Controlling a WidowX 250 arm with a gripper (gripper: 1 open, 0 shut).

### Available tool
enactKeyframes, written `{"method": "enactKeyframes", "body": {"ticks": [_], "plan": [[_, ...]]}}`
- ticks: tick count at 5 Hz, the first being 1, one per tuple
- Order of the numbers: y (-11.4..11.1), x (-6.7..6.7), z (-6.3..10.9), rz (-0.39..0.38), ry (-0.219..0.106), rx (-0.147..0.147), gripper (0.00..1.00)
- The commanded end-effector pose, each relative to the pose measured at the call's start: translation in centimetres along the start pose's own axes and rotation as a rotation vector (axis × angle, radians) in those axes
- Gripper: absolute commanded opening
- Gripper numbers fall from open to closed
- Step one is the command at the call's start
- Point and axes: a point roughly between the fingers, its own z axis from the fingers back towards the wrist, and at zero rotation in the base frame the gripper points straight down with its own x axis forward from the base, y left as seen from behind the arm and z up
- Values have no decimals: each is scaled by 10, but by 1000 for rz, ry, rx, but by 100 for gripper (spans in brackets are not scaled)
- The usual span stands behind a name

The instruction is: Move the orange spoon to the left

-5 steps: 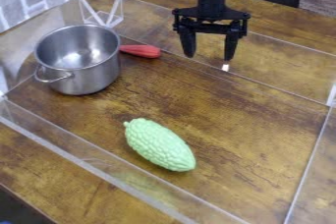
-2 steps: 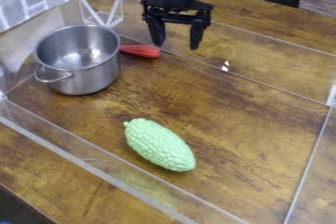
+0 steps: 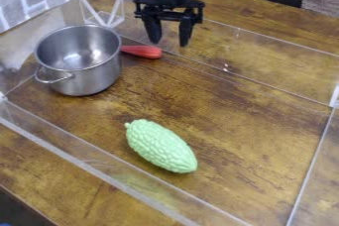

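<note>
- I see the orange spoon: small, flat, red-orange, lying beside the steel pot.
- Gripper fingers part-spread above it, grasping nothing.

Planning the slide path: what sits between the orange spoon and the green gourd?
In the camera view, only bare wooden tabletop lies between the orange spoon and the green gourd; the steel pot stands off to the spoon's left.

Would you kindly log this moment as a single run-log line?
gripper: open, pointing down, above orange spoon | spoon: on table beside steel pot, not gripped | green gourd: untouched
</note>
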Motion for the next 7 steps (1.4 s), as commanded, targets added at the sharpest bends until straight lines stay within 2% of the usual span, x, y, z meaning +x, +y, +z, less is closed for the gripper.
{"method": "enactKeyframes", "body": {"ticks": [1,2,3,4,5,6,7], "plan": [[12,11,42,-2,-107,-17,0],[17,16,59,-34,-114,-20,0],[19,20,96,-91,-152,-35,0],[15,19,120,-103,-175,-42,0],[19,17,104,-59,-167,-25,100],[26,16,86,-22,-158,-8,100],[28,14,62,-54,-141,-5,100]]}}
